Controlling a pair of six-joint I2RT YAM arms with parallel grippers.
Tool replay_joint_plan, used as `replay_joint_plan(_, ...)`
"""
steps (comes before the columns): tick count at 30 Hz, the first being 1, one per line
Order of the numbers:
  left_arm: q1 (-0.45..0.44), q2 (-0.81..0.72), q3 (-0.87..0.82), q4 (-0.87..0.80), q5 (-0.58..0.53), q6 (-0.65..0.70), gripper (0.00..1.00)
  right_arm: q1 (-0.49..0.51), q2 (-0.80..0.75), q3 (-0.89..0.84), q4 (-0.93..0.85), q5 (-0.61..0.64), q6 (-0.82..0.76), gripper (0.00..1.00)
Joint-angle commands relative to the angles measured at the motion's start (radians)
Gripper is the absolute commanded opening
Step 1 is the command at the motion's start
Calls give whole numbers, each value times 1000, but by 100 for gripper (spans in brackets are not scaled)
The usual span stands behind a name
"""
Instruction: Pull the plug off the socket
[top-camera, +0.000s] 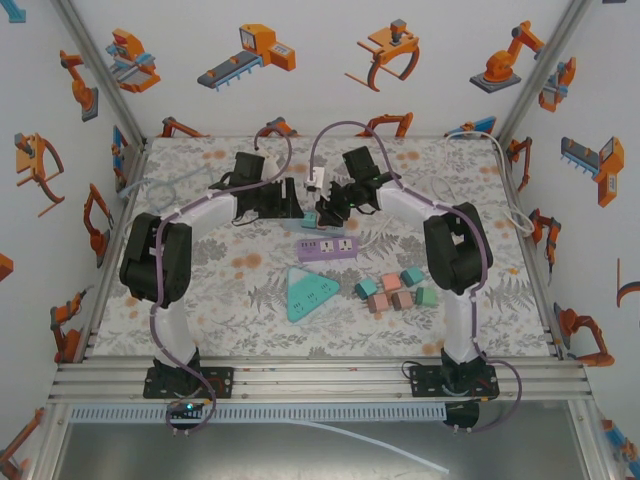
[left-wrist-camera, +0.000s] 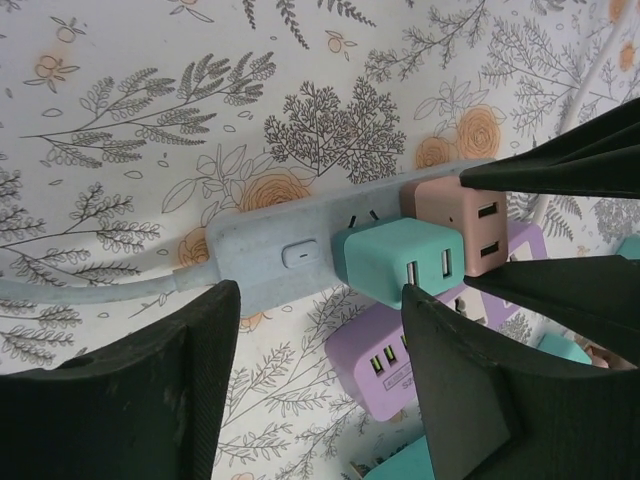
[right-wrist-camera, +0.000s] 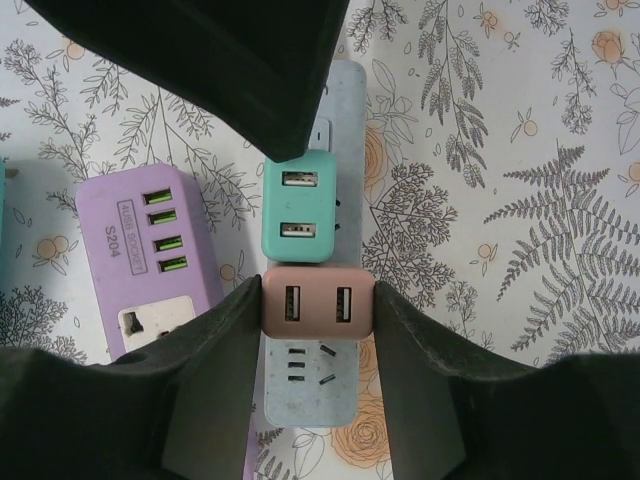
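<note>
My right pincer (right-wrist-camera: 316, 292) is closed down to the width of the pink cube-shaped plastic plug (right-wrist-camera: 318, 312). 1 finger presses on each of its 2 side faces, so I have hold of it. I took the sides because the top face, with its 2 USB openings, gives nothing to squeeze.

The plug sits directly between my fingertips, seated in the pale grey-blue plastic socket strip (right-wrist-camera: 348, 110). The strip runs under the right pincer and away ahead of it, flat on the flower-patterned bench (right-wrist-camera: 500, 150). Just ahead of the right fingertips a teal cube-shaped plug (right-wrist-camera: 300, 205) sits in the same strip, touching the pink one, so I must not tilt forward. Beside the left finger of this pincer lies a purple plastic socket block (right-wrist-camera: 150, 260), separate from the strip.

My left pincer (left-wrist-camera: 318, 293) is partly open and holds nothing. Its 2 fingers stand over the switch end of the strip, I think in order to press it down. Otherwise the whole strip may rise together with the plug.
</note>
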Motion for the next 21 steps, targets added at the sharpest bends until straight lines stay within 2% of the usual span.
replay_joint_plan(1, 4, 21, 19, 5, 61, -9, 61, 0, 27, 12, 13, -38, 2, 44)
replay_joint_plan(14, 7, 59, 12, -12, 31, -17, 53, 0, 79, 36, 26, -89, 11, 48)
replay_joint_plan(18, 6, 46, 5, 16, 47, -37, 52, 0, 85, 49, 22, -96, 6, 44)
replay_joint_plan(21, 6, 60, 22, 8, 47, -37, 50, 0, 88, 55, 26, -100, 6, 38)
